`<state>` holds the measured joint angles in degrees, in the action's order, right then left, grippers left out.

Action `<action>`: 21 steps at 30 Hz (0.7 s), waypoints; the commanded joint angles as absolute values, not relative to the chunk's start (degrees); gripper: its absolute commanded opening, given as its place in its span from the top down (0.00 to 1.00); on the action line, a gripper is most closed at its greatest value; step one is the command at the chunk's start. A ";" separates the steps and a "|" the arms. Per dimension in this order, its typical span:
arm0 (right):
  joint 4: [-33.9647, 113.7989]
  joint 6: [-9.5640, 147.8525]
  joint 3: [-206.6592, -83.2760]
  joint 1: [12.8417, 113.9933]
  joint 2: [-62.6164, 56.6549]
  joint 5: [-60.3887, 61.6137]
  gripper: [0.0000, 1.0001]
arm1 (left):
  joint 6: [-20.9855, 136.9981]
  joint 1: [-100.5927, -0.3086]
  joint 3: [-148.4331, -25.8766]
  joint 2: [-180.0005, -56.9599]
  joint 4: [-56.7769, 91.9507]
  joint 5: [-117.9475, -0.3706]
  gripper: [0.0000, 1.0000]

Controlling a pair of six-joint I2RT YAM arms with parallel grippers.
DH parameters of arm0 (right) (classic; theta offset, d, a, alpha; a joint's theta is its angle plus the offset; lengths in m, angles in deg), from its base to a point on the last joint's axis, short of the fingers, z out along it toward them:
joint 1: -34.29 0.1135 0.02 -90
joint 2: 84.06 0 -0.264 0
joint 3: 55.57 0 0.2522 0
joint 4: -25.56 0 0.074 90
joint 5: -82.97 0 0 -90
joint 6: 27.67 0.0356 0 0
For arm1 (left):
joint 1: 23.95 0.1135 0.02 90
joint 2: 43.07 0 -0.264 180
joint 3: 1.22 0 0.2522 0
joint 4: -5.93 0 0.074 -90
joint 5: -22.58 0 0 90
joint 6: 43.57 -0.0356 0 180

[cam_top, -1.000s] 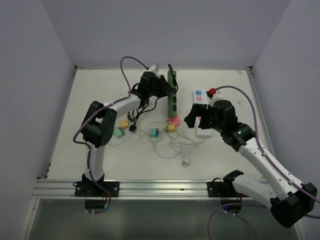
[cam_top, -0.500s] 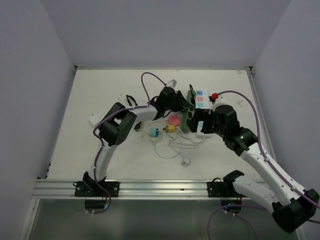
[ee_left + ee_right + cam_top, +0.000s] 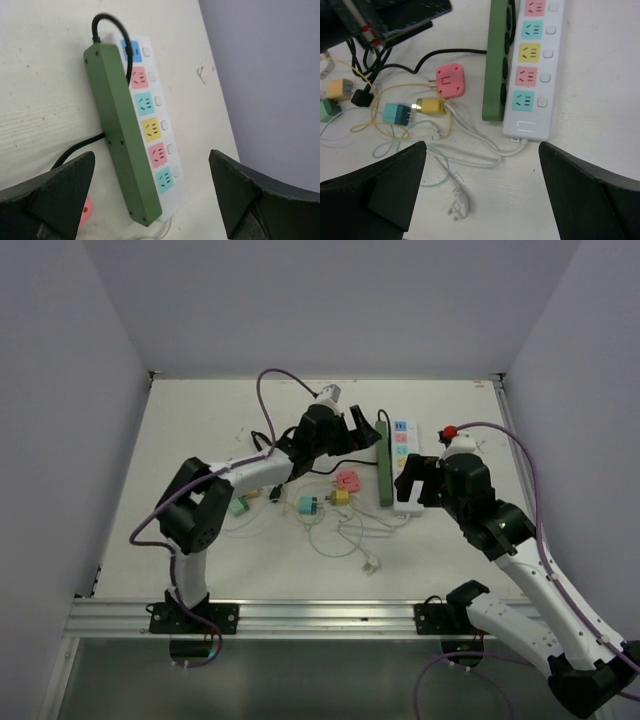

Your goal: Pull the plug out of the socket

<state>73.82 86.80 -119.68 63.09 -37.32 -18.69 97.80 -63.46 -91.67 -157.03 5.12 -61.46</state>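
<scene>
We see the pink plug (image 3: 450,81) lying loose on the table (image 3: 200,430), in no socket, near the green power strip (image 3: 496,65) but not touching it. Its prongs point away from the strip. The green power strip stands on its long edge, pressed against the white power strip (image 3: 532,75), whose coloured sockets face up and are bare.

The left gripper (image 3: 150,159) hangs just left of the two strips with its jaws spread wide, holding nothing. The right gripper (image 3: 482,147) is also spread wide and empty, above the near ends of the strips, where a white cable leaves the white one.

Beside the pink plug we find a yellow plug (image 3: 430,106) and a teal plug (image 3: 396,113), set end to end among thin tangled cords. A black cable (image 3: 445,52) runs from the green strip past the pink plug.
</scene>
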 commanded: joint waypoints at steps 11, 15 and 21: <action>80.98 82.37 -129.71 62.94 -46.61 -36.90 0.01 | 74.92 -63.15 -91.01 -128.34 26.80 -80.06 0.01; 81.51 80.53 -130.24 62.94 -48.55 -39.28 0.01 | 71.83 -62.89 -90.31 -121.85 32.25 -82.79 0.01; 81.95 77.81 -131.56 63.03 -52.50 -41.04 0.01 | 68.58 -62.71 -85.22 -107.78 38.49 -93.95 0.01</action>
